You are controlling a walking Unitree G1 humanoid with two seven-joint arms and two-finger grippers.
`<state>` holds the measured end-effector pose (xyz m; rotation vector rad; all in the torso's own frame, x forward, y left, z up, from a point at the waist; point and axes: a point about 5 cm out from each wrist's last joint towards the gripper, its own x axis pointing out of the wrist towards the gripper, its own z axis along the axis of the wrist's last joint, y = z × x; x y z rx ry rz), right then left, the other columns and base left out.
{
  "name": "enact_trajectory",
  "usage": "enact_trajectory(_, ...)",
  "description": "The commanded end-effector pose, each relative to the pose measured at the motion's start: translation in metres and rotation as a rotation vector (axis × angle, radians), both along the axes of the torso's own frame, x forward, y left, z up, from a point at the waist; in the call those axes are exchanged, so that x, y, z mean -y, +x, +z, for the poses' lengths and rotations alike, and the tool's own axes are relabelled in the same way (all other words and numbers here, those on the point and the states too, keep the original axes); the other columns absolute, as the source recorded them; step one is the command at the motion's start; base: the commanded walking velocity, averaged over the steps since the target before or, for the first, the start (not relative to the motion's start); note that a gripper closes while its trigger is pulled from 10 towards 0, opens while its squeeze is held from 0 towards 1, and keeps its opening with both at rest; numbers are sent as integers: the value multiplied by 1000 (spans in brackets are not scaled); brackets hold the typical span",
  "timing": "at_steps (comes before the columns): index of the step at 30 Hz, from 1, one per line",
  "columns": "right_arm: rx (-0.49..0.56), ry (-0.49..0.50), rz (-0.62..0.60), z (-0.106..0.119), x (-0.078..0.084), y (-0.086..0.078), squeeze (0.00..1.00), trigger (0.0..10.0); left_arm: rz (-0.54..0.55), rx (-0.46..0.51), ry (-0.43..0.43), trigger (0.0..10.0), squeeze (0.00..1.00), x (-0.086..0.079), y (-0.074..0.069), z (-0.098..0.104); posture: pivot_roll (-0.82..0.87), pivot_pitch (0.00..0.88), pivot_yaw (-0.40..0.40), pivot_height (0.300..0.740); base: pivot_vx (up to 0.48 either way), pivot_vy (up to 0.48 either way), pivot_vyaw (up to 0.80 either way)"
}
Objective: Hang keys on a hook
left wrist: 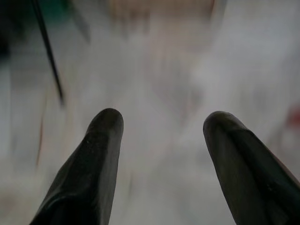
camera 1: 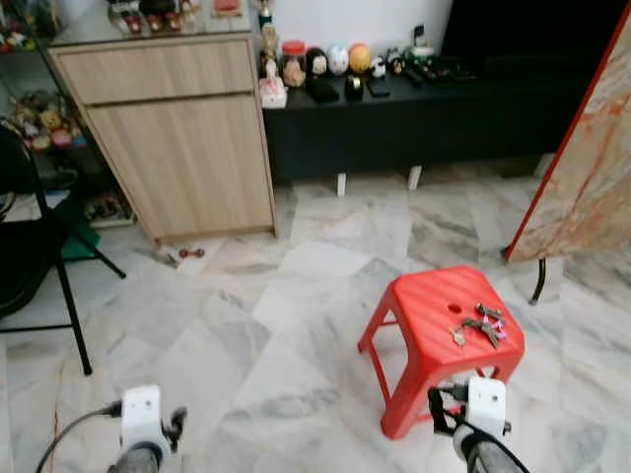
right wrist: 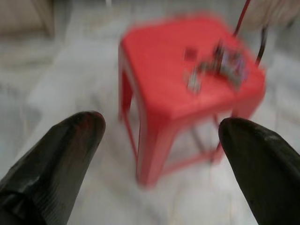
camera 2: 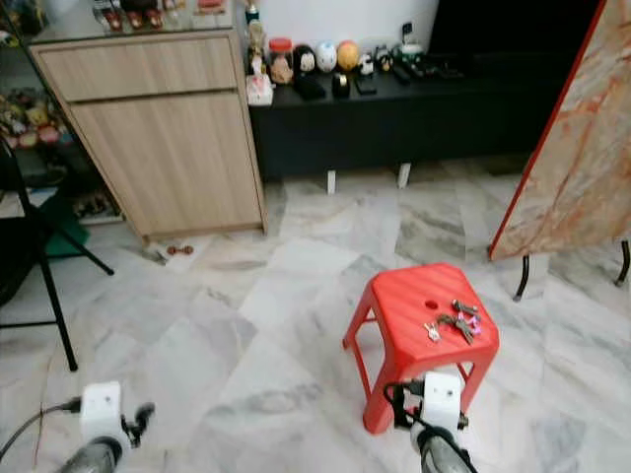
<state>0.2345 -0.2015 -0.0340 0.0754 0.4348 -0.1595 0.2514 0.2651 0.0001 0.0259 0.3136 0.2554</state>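
Marble floor (camera 1: 256, 325) everywhere, grey-veined and shiny, with a wooden cabinet (camera 1: 173, 138) at the back left and a long black sideboard (camera 1: 414, 108) beside it that's loaded with little figurines and jars. Folding black chair (camera 1: 39, 246) sits off on the left, and a marble-patterned panel (camera 1: 587, 168) leans in on the right.

No real containers here, just a red plastic stool (camera 1: 434, 330) on the floor, and the keys (camera 1: 478, 325) are lying in a loose bunch on its seat, toward the far right corner.

Right wrist view gets the stool (right wrist: 187, 89) and keys (right wrist: 220, 65) up closer but blurry; left wrist view is mostly smeared floor.

Both arms are low at the bottom of the head views. Left gripper (left wrist: 161, 126) hangs over bare floor, fingers spread apart. Right gripper (right wrist: 161, 126) sits just short of the stool, fingers also wide apart, holding nothing.
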Motion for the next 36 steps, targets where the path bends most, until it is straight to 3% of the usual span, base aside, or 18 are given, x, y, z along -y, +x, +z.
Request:
enact_trajectory(1, 81, -6, -8, 11, 1, 9, 0, 10000, -20, 156, 21, 10000, 0, 0, 16, 26, 140, 10, -21, 740, 0, 0, 0)
enact_trajectory(4, 203, -20, 0, 29, -3, 22, 0, 10000, -59, 345, 53, 10000, 0, 9, 27, 64, 147, 14, -28, 740, 0, 0, 0)
enact_trajectory(8, 290, -63, 35, 44, -10, 27, 0, 10000, -94, 408, 70, 10000, 0, 19, 22, 76, 154, 18, -24, 740, 0, 0, 0)
enact_trajectory(10, 370, -58, 53, 57, -16, 26, 0, 10000, -147, 446, 122, 10000, 0, 29, 12, 84, 153, 23, -25, 740, 0, 0, 0)
enact_trajectory(12, 383, -57, 57, 59, -17, 25, 0, 10000, -156, 450, 133, 10000, 0, 31, 10, 85, 153, 23, -25, 740, 0, 0, 0)
enact_trajectory(14, 432, -99, 106, 70, -19, 20, 0, 10000, -190, 457, 164, 10000, 0, 40, -1, 89, 148, 20, -33, 740, 0, 0, 0)
enact_trajectory(17, 456, -104, 70, 79, -12, 15, 0, 10000, -181, 448, 173, 10000, 0, 46, -14, 90, 138, 5, -40, 740, 0, 0, 0)
enact_trajectory(25, 419, -97, 58, 79, -11, 10, 0, 10000, -183, 453, 170, 10000, 0, 54, -15, 99, 150, 13, -53, 740, 0, 0, 0)
enact_trajectory(31, 301, -70, 55, 61, -8, 17, 0, 10000, -139, 373, 123, 10000, 0, 48, -8, 82, 124, 32, -45, 740, 0, 0, 0)
enact_trajectory(32, 267, -94, 39, 55, -6, 19, 0, 10000, -119, 332, 103, 10000, 0, 44, -8, 72, 112, 33, -44, 740, 0, 0, 0)
enact_trajectory(33, 195, -44, 38, 42, -8, 21, 0, 10000, -118, 235, 125, 10000, 0, 38, -10, 50, 96, 36, -37, 740, 0, 0, 0)
enact_trajectory(34, 195, -44, 38, 42, -8, 21, 0, 10000, -118, 235, 125, 10000, 0, 38, -10, 50, 96, 36, -37, 740, 0, 0, 0)
enact_trajectory(36, 101, -35, 64, 26, -12, 19, 0, 10000, -120, 115, 142, 10000, 0, 32, -14, 26, 85, 40, -36, 740, 0, -291, 0)
